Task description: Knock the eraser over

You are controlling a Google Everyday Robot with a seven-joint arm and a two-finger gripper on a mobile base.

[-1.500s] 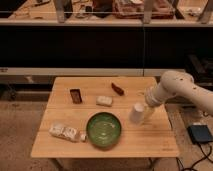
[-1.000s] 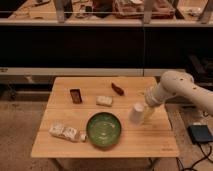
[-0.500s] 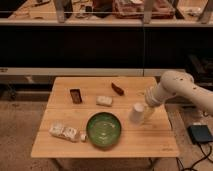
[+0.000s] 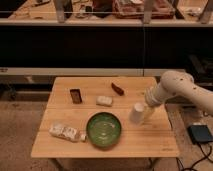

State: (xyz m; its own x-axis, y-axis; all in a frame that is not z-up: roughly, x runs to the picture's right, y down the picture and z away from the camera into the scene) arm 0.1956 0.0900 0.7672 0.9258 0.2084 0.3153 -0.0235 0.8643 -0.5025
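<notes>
The eraser (image 4: 75, 95) is a small dark block with brownish edges. It stands upright on the left part of the wooden table (image 4: 150, 142). My gripper (image 4: 138, 114) hangs over the right side of the table, at the end of the white arm (image 4: 172, 90) that reaches in from the right. It is far to the right of the eraser, with the beige block (image 4: 104, 101) lying between them.
A dark red stick-like object (image 4: 117, 89) lies near the table's far edge. A pale bottle (image 4: 66, 132) lies at the front left. A dark counter with shelves runs behind the table. A dark box (image 4: 200, 133) with a cable sits on the floor at the right.
</notes>
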